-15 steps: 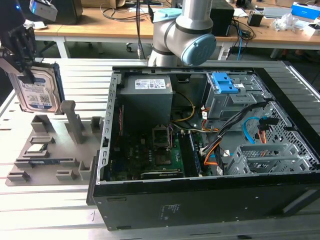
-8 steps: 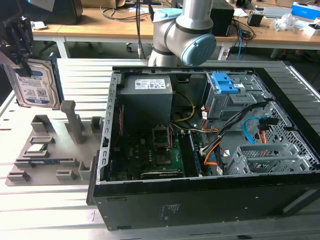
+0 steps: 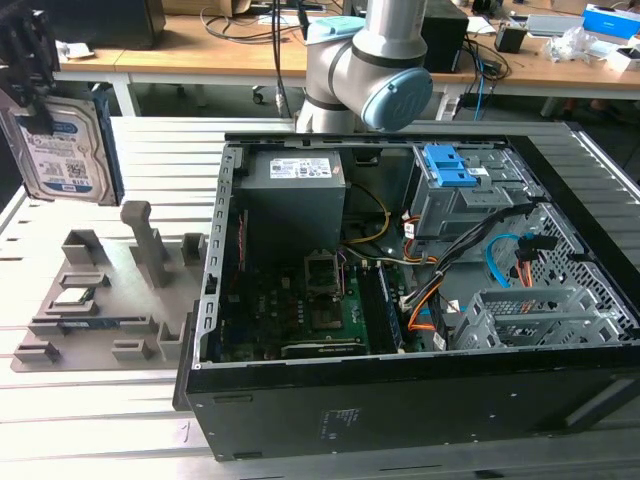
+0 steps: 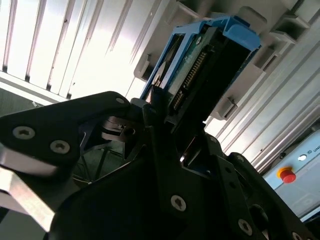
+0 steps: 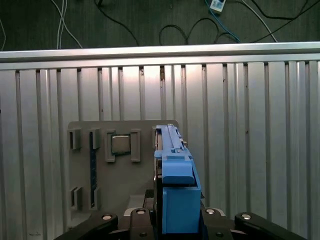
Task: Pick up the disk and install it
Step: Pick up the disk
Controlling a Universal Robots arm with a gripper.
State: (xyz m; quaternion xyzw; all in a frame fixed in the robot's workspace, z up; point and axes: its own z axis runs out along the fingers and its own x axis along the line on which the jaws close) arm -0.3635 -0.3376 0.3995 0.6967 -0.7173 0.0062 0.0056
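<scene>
Exterior view's left edge: the black gripper [image 3: 33,90] is clamped on the flat silver-grey metal disk [image 3: 68,150] with its white-and-blue label and blue plastic side rails. The disk is held upright in the air above the grey plastic parts holder [image 3: 120,300] on the ribbed aluminium table [image 3: 150,140], well apart from the open black computer case [image 3: 400,400]. A small square silver processor chip [image 5: 120,144] sits in the holder in the first wrist view.

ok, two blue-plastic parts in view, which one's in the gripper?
The disk with blue side rails, held above the grey fixture at the exterior view's left. The other blue bracket sits inside the case.
</scene>
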